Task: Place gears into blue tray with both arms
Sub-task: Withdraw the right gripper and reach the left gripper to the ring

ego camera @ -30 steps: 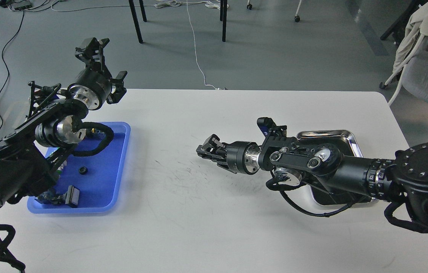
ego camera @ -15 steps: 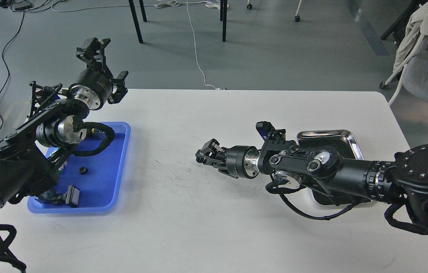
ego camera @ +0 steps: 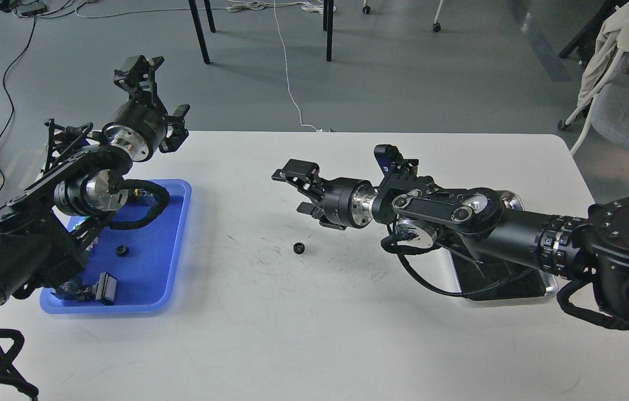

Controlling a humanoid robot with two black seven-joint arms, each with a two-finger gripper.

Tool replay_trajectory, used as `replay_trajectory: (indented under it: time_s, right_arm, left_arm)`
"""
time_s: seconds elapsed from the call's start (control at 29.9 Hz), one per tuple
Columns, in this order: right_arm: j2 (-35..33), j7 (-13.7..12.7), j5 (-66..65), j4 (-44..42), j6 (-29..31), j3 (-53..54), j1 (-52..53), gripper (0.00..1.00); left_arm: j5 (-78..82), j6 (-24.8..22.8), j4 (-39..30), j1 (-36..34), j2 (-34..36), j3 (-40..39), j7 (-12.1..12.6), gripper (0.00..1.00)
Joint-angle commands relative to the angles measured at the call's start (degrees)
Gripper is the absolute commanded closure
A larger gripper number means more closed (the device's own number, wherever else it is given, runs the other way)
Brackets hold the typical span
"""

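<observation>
One small black gear [ego camera: 298, 248] lies on the white table, just below and in front of my right gripper [ego camera: 295, 189]. That gripper is open and empty, lifted off the table, with its fingers pointing left. A second gear [ego camera: 121, 250] rests inside the blue tray [ego camera: 179, 239] at the left. My left gripper [ego camera: 139, 68] is held high beyond the tray's far end, pointing up and away. It is open, with its fingers wide apart.
A shiny steel tray [ego camera: 547, 287] sits under my right forearm at the right. In the blue tray's near end are a black-and-white part [ego camera: 106, 288] and a colourful switch [ego camera: 71, 288]. Chair legs and cables stand on the floor beyond the table.
My right gripper was shut and low over the table; it has opened and risen, and a gear now lies on the table beneath it. The left arm has barely moved.
</observation>
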Motion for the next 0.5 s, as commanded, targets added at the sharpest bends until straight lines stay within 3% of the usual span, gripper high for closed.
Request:
replay_trajectory:
  time_s: [0.0,0.23,0.33,0.47]
  right_arm:
    - [-7.6,0.1,0.0,-0.3,0.0,7.2,-0.1,0.06]
    - [-27.5,-0.4,3.4,-0.1,4.4,35.0,-11.0,0.06]
    - [-33.9,-0.5,9.8,-0.3,8.1,46.2,-19.0,0.06]
    - [-40.0,-0.7,22.0,-0.1,14.7,52.2,-30.2,0.06]
  left_arm:
    - [0.1,0.0,0.0,0.0,0.1,0.2,0.3,0.02]
    - [4.3,-0.2,-3.2,-0.3,0.7,1.0,0.8,0.02]
    - [7.7,-0.1,-9.6,-0.3,3.7,4.0,2.2,0.02]
    - [14.0,-0.2,-24.4,-0.2,9.3,10.5,4.1,0.02]
